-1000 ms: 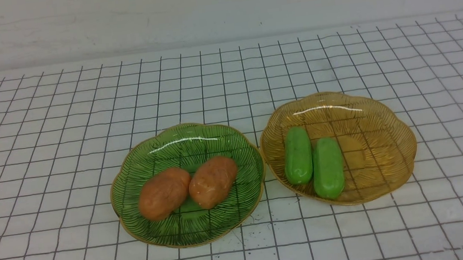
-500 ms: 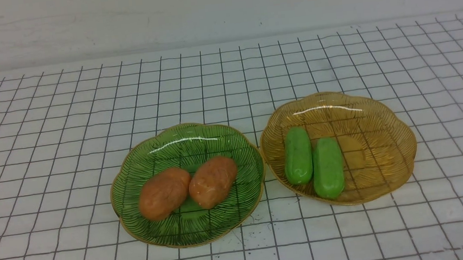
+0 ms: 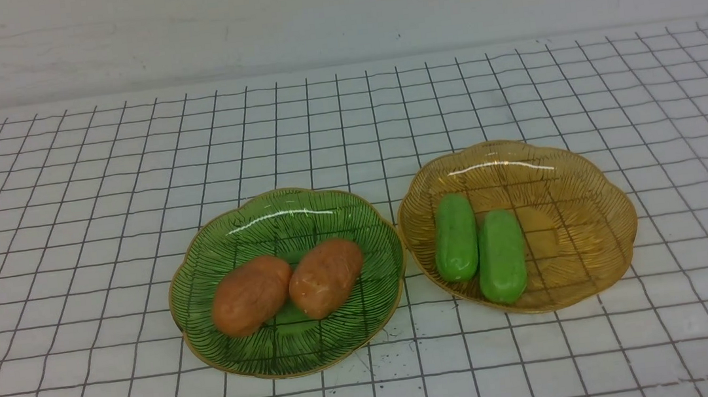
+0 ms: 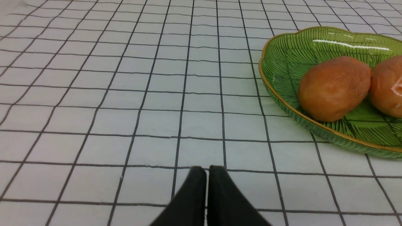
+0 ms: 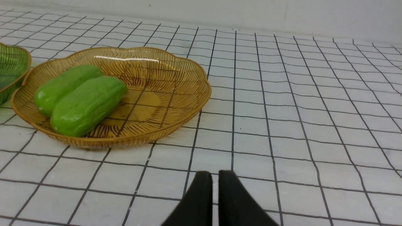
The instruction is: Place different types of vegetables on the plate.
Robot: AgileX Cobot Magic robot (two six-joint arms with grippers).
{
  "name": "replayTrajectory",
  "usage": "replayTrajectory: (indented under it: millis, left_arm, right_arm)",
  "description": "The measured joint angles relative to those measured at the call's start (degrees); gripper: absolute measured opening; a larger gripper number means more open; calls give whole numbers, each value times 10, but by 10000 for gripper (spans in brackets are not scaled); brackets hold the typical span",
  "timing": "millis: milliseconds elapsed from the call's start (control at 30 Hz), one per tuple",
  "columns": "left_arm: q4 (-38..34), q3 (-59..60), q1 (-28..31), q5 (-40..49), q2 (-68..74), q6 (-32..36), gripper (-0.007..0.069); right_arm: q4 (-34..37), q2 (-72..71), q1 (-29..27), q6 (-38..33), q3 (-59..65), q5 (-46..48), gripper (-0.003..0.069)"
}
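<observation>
Two orange-brown potatoes (image 3: 251,295) (image 3: 327,277) lie side by side in the green plate (image 3: 276,210). Two bright-green cucumbers (image 3: 455,236) (image 3: 501,256) lie in the left half of the amber plate (image 3: 578,201). Neither arm shows in the front view. In the left wrist view my left gripper (image 4: 207,169) is shut and empty, low over the cloth, with the green plate (image 4: 273,84) and a potato (image 4: 334,88) off to one side. In the right wrist view my right gripper (image 5: 215,174) is shut and empty, short of the amber plate (image 5: 185,94) and its cucumbers (image 5: 88,105).
The two plates stand almost rim to rim on a white cloth with a black grid (image 3: 67,222). A pale wall (image 3: 334,10) runs along the table's far edge.
</observation>
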Motion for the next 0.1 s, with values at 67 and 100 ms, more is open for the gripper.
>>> replayTrajectory:
  millis: [67, 100]
  left_arm:
    - [0, 0, 0, 0, 0, 0, -8]
    - [0, 0, 0, 0, 0, 0, -8]
  right_arm:
    - [0, 0, 0, 0, 0, 0, 26]
    - [0, 0, 0, 0, 0, 0, 26]
